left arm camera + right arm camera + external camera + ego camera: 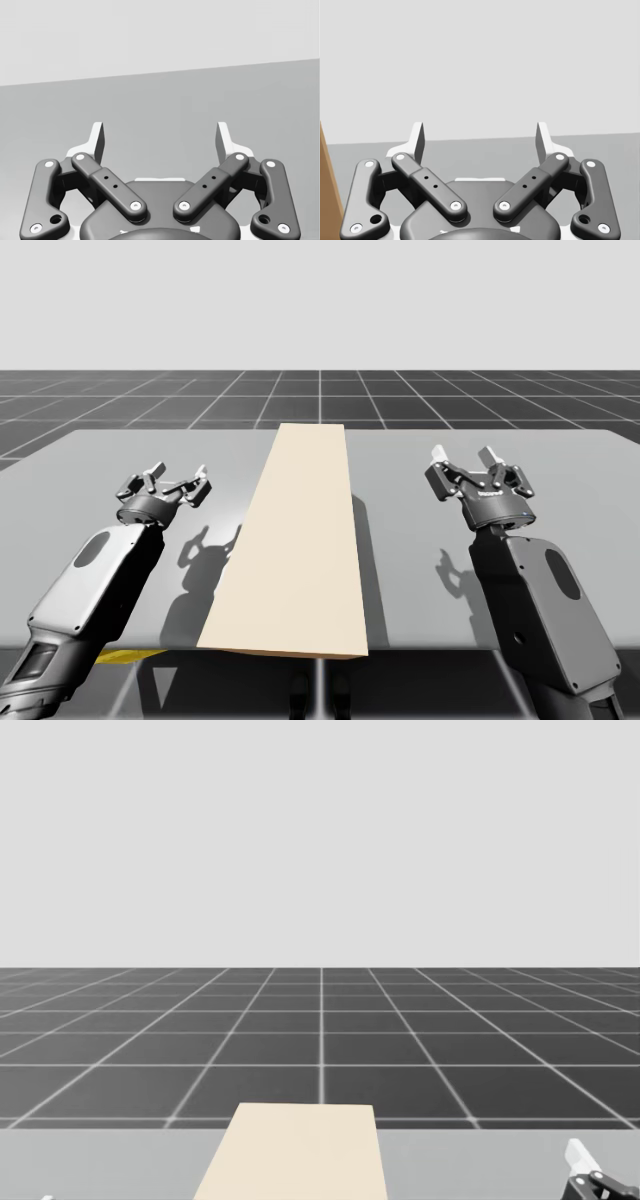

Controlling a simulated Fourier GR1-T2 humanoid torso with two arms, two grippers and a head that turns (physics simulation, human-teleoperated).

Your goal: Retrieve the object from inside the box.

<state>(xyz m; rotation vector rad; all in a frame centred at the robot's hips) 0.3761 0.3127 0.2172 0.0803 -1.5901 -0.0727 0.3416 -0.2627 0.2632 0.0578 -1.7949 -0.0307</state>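
Grippers wait on either side of a long box, with the task not yet begun. Towards the table's [90, 470] left edge, my left gripper [178, 477] hovers low over the bare surface. Its fingers are spread wide with nothing between them, and they point at the far edge.

Down the middle of the table lies the box [295, 550], a long pale tan slab. It runs from the near edge, which it slightly overhangs, almost to the far edge. Its top is flat and closed, and I can make out no seam, flap or handle. The object must be inside, but it is hidden, so I cannot tell its shape or size.

I judge the box to be stiff board, smooth and a little slippery. It is far too wide for one gripper to span, so the best hold is probably a long edge of the top, pinched and lifted from the side. Until the object is seen, it should be treated as light and possibly fragile.

Towards the right edge, my right gripper [464, 458] hangs apart from the box, fingers likewise released and empty. The box's brown side stands beside it in the right wrist view.
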